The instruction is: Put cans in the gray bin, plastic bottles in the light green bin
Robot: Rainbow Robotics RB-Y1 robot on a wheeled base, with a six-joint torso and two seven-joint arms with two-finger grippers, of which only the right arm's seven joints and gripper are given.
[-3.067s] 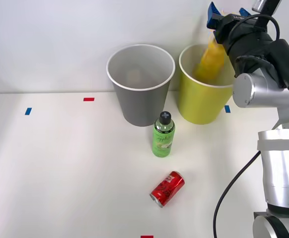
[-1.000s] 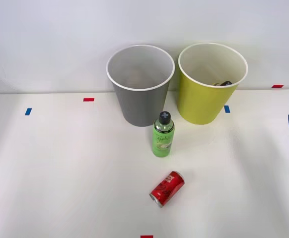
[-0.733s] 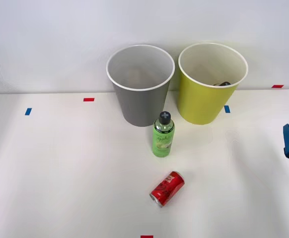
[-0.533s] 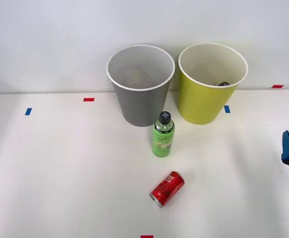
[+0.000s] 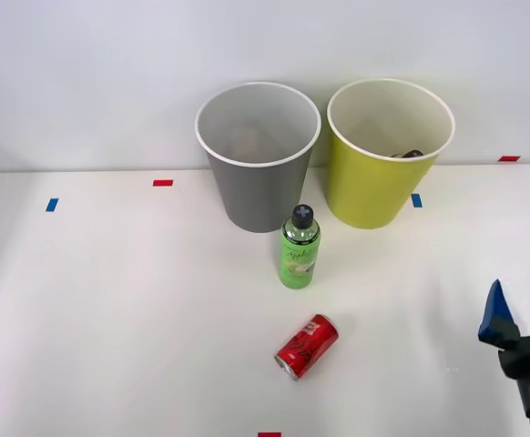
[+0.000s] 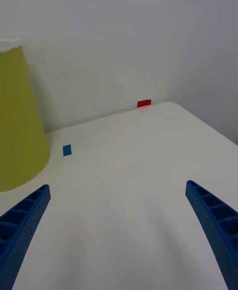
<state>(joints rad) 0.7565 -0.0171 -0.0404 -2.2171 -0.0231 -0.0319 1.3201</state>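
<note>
While hand (image 6: 119, 240) gapes, can (image 5: 307, 346) lies sideways — seemingly untouched.

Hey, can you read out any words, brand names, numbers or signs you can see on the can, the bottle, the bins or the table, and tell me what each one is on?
Red can: white lettering, too small and blurred to read.
Green bottle: label print, too blurred to read.
Gray bin: no text.
Light green bin: no text.
Tape marks on the table, such as the red one: plain, no writing.

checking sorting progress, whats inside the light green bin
Inside the light green bin, a dark cap-like tip peeks above the near rim; the bin's wall covers everything lower down.
</note>
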